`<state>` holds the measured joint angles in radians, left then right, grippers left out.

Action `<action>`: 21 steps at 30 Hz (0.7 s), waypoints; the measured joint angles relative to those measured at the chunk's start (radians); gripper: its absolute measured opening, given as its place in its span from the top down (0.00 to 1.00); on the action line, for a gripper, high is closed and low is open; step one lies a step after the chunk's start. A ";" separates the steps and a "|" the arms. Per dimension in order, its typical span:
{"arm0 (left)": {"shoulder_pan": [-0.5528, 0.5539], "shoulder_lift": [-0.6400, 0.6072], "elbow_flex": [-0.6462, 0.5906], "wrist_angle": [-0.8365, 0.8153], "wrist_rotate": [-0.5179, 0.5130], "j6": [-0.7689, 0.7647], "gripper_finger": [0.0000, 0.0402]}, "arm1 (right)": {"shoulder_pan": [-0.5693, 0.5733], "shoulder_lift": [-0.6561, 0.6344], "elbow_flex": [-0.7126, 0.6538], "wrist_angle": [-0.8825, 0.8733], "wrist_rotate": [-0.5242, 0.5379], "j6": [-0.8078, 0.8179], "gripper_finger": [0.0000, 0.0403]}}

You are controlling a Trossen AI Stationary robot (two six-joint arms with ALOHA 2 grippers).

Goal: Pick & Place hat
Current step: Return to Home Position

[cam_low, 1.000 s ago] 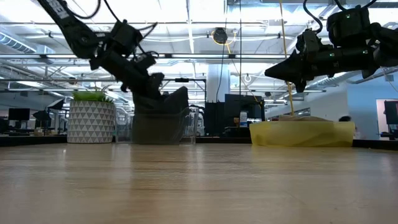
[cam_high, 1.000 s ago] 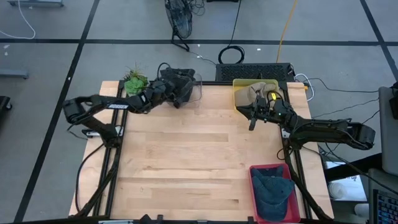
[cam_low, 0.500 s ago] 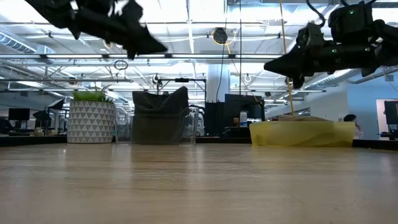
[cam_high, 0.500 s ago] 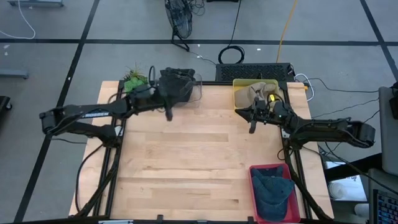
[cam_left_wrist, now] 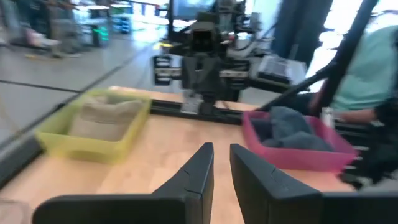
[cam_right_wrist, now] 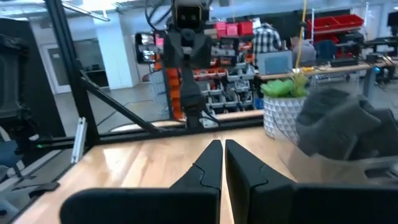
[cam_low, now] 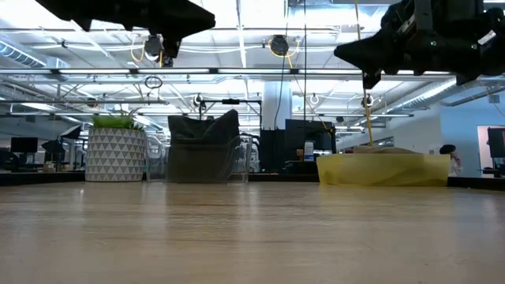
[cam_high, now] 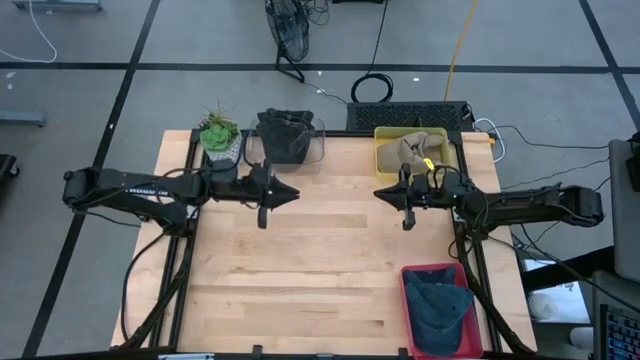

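A dark hat (cam_high: 285, 138) sits upright in a clear bin (cam_high: 319, 152) at the table's far edge; the low view shows the dark hat (cam_low: 203, 146) too. My left gripper (cam_high: 295, 193) hovers over the table's middle, nearer than that bin, pointing right, fingers close together (cam_left_wrist: 222, 152). My right gripper (cam_high: 378, 193) faces it from the right, shut (cam_right_wrist: 222, 146), just nearer than the yellow bin (cam_high: 383, 165) that holds a tan hat (cam_high: 415, 150). Both grippers hang high above the tabletop in the low view, the left gripper (cam_low: 207, 20) and the right gripper (cam_low: 341, 52).
A pink bin (cam_high: 407, 300) with a blue-grey hat (cam_high: 440, 308) stands at the near right corner. A potted plant (cam_high: 218, 135) stands left of the clear bin. Bare wood lies between and in front of the grippers. A person in teal (cam_left_wrist: 373, 74) sits beyond the table.
My left gripper has come off the dark hat, risen and swung from the clear bin toward the table's middle, turning level to point right. The hat has stayed in its bin. My right gripper has moved a little left and nearer, away from the yellow bin, and levelled out.
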<state>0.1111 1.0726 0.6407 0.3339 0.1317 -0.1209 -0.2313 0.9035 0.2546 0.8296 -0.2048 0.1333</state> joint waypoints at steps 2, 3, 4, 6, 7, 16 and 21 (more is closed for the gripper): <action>-0.036 -0.017 0.000 -0.013 -0.086 0.017 0.84 | 0.010 0.000 0.021 -0.020 0.021 -0.002 1.00; -0.051 -0.026 0.000 -0.010 -0.114 0.024 0.84 | 0.012 -0.003 0.029 -0.033 0.023 -0.008 1.00; -0.062 -0.038 0.000 -0.018 -0.130 0.027 0.84 | 0.011 -0.009 0.037 -0.053 0.024 -0.017 1.00; -0.077 -0.070 0.000 -0.055 -0.138 0.030 0.84 | 0.011 -0.021 0.053 -0.097 0.025 -0.035 1.00; -0.083 -0.087 0.000 -0.077 -0.139 0.030 0.84 | 0.011 -0.030 0.057 -0.124 0.027 -0.041 1.00; -0.138 -0.269 -0.014 -0.370 -0.260 0.029 0.84 | 0.011 -0.194 0.063 -0.316 0.048 -0.045 1.00; -0.182 -0.355 -0.119 -0.331 -0.309 0.017 0.84 | 0.011 -0.320 0.062 -0.498 0.047 -0.043 1.00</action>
<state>-0.0713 0.7171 0.5215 0.0025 -0.1769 -0.1036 -0.2199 0.5838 0.3168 0.3311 -0.1574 0.0902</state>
